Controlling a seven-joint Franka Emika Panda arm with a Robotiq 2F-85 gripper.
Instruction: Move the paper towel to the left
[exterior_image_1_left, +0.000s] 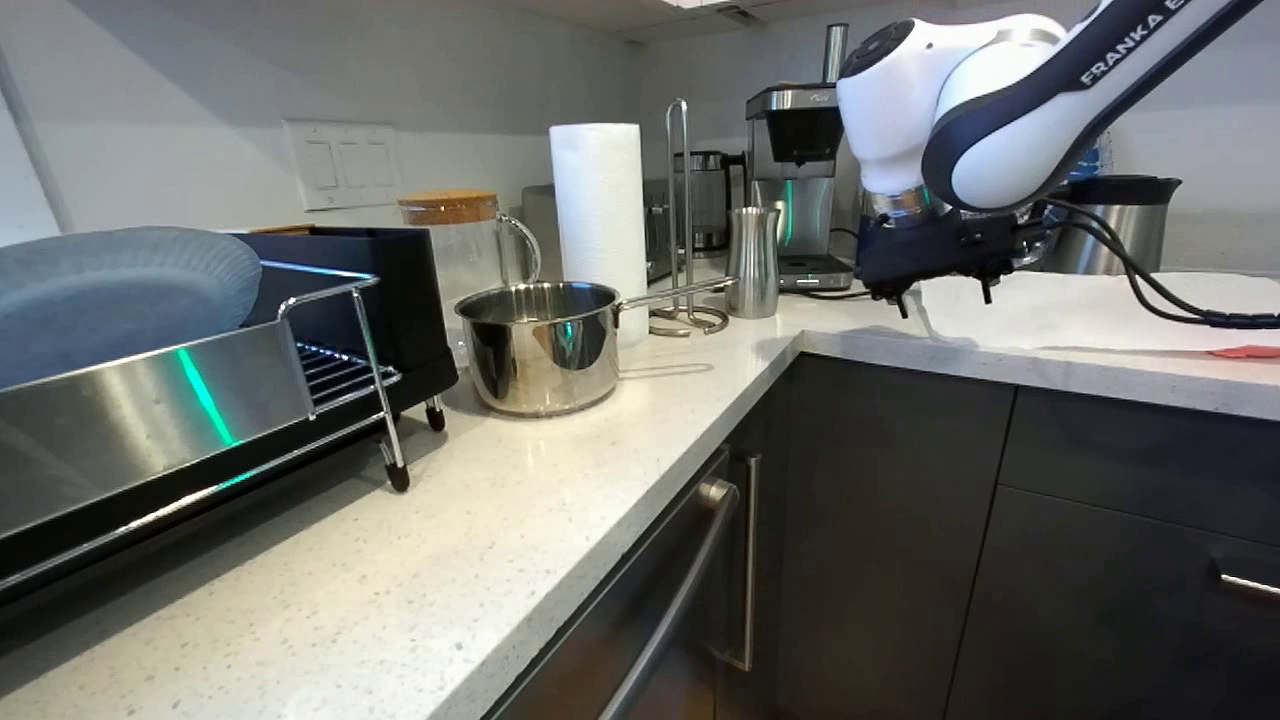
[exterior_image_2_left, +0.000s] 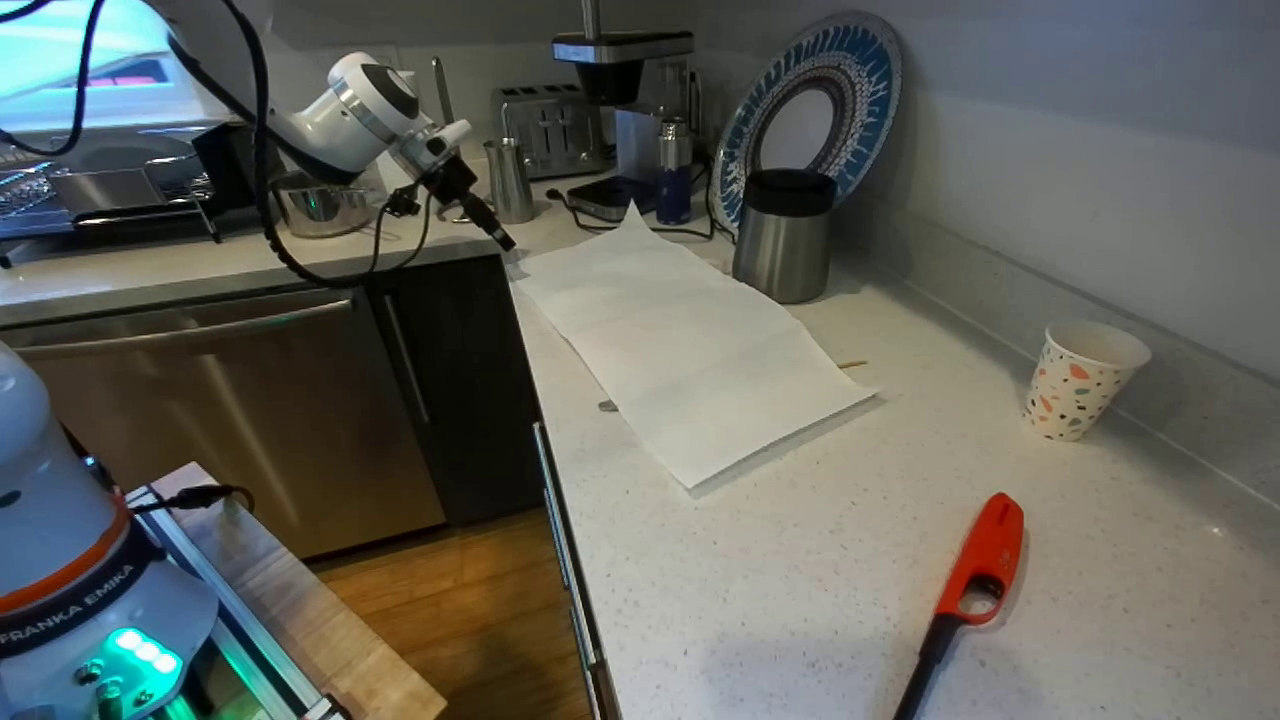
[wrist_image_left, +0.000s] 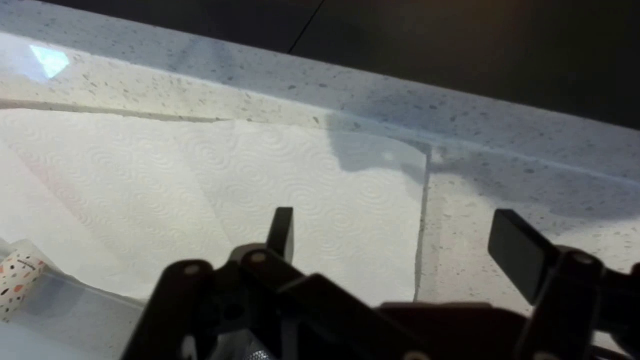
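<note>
Black two-finger gripper (wrist_image_left: 395, 235): fingers apart; in the wrist view they straddle the far edge of the creased white paper sheet (exterior_image_2_left: 690, 350). Sheet lies on the speckled pale stone countertop (exterior_image_2_left: 760, 610), left of the black-lidded steel canister (exterior_image_2_left: 787, 240). Advisable: descend lightly, pinch up a fold there, verify the hold, then draw left slowly.

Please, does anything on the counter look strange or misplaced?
Slightly: the paper towel has one corner sticking up, not flat, in an exterior view. A thin tan tip and small grey tip peek out at opposite edges, perhaps from things underneath.
</note>
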